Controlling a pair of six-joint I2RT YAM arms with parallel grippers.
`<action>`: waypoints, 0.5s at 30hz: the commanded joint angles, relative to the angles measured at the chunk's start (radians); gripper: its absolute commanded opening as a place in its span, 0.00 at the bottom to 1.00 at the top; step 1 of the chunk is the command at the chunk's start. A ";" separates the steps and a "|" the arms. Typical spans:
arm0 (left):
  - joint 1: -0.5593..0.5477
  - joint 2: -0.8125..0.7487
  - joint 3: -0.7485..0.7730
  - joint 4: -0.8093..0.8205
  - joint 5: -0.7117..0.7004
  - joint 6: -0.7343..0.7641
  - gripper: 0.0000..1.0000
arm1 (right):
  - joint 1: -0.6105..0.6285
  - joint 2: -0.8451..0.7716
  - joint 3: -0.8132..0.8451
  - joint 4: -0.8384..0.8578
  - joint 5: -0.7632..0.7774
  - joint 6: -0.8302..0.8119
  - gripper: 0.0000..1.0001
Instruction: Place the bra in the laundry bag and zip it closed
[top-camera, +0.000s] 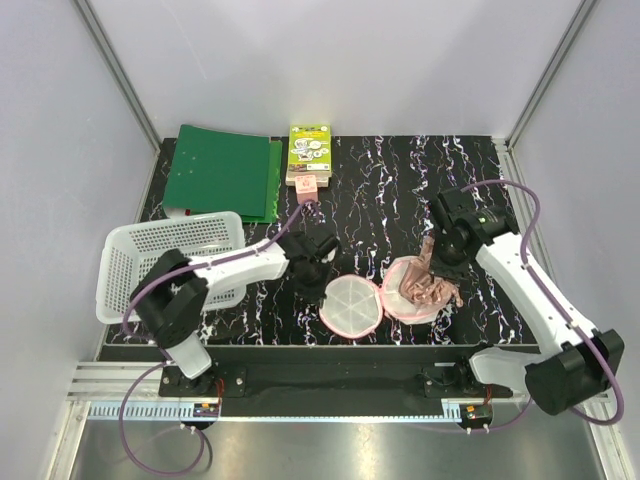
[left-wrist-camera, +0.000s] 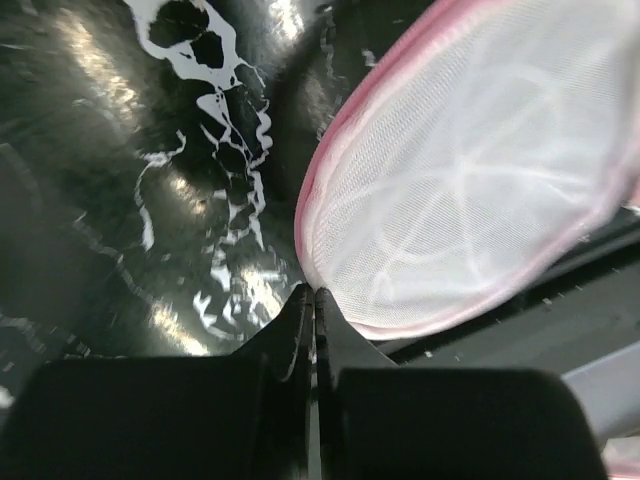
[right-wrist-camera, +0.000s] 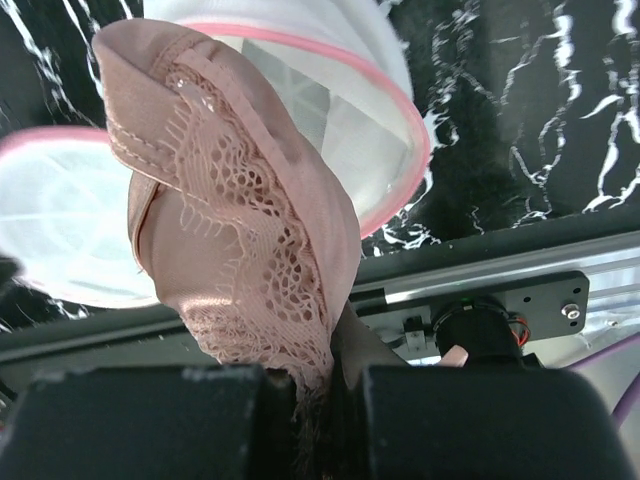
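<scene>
At the lower centre of the top view the laundry bag (top-camera: 352, 306) lies open in 2 halves on the counter (top-camera: 400, 180), the right claw (right-wrist-camera: 325, 385) clamping the lacy bra (right-wrist-camera: 240, 220) draped over its right half, the left claw (left-wrist-camera: 315, 297) closed on the left half's pink rim.

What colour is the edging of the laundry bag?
Pink edging on the laundry bag, clearest in the left wrist view.
</scene>
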 joint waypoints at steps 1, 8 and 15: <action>0.002 -0.137 0.100 -0.083 -0.061 0.063 0.00 | -0.003 0.081 -0.018 0.033 -0.133 -0.089 0.00; 0.002 -0.191 0.215 -0.164 -0.043 0.089 0.00 | -0.001 0.170 -0.059 0.128 -0.213 -0.104 0.00; 0.002 -0.216 0.316 -0.172 0.023 0.096 0.00 | 0.006 0.230 -0.111 0.200 -0.292 -0.087 0.00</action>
